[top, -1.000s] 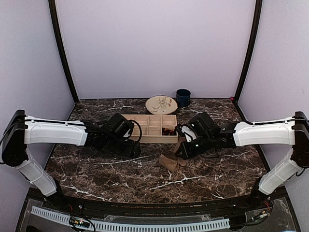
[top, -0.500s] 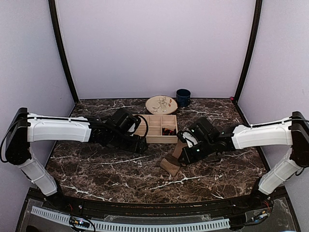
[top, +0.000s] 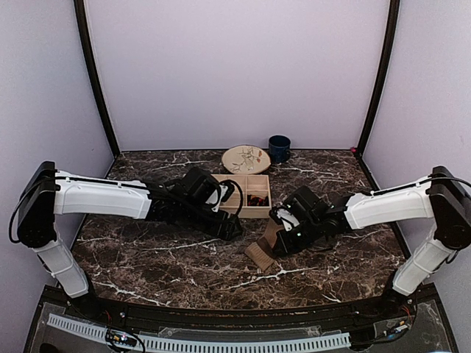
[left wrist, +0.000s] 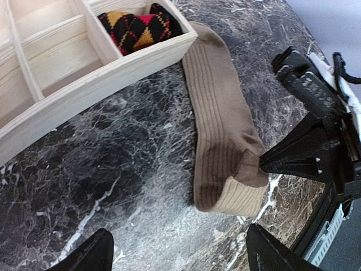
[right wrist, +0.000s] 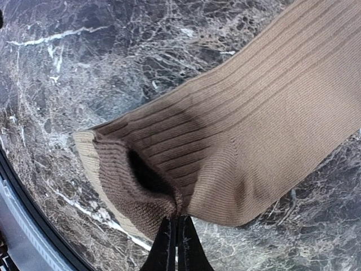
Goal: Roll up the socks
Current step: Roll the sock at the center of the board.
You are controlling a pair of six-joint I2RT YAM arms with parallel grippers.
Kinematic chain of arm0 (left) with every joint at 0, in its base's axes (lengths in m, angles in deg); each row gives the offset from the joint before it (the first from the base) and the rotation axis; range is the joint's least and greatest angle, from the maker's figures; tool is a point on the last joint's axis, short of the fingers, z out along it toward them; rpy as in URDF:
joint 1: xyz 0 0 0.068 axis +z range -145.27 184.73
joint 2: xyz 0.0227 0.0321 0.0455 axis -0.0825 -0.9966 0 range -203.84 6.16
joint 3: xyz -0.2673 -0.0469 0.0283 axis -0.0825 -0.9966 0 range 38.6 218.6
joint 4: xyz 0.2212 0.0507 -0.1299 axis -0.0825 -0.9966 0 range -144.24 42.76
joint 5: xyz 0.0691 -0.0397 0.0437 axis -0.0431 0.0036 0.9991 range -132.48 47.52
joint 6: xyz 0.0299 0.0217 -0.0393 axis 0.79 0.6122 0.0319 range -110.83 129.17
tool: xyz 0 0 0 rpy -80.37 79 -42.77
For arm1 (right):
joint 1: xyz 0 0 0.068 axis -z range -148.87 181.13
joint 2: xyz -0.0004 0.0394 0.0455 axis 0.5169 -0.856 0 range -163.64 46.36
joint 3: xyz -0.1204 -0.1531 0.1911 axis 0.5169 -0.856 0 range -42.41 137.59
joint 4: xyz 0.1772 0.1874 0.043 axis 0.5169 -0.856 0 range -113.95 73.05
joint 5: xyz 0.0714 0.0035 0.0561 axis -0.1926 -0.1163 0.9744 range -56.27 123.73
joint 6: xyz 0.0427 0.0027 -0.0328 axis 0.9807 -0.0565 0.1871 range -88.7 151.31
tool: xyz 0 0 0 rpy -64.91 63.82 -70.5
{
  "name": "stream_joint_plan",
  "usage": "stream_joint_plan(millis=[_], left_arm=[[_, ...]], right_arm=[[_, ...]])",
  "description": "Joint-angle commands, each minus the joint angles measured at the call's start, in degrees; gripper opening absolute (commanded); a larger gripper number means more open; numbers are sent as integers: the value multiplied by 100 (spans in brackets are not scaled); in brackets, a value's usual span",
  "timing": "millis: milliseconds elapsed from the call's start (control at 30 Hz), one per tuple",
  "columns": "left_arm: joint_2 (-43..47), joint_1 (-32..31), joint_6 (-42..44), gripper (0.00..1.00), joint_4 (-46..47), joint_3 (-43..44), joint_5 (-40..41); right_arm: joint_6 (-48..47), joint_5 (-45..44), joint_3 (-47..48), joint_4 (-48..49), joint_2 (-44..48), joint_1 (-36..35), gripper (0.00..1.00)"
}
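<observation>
- The right gripper (right wrist: 175,226) is closed tight, its tips pinching a fold of the tan sock (right wrist: 242,135) at the near end, where a dark opening suggests the cuff.
- Over the last second it has lowered that end to the table, where the sock lies with its near end folded over.
- The left gripper (left wrist: 177,257) is wide open and holds nothing. It has swung right from beside the box (left wrist: 84,84) to hover just left of the sock.
- Judged from this, the sock is laid out for rolling from the pinched end.
- Its long axis runs from the box's near corner toward the near edge, rounded end against the box wall.
- The argyle sock (left wrist: 138,28) sits in the box's corner compartment.
</observation>
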Motion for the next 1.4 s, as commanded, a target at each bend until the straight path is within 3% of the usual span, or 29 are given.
stream_joint_plan(millis=[0, 767, 1367], left_arm=[[-185, -82, 277, 84, 241, 296, -500], [-994, -283, 284, 86, 369, 437, -667], [-1647, -344, -371, 87, -192, 887, 258]], right_arm=[[11, -225, 67, 91, -132, 40, 0], [-54, -413, 515, -62, -442, 36, 0], [-101, -353, 686, -140, -652, 40, 0]])
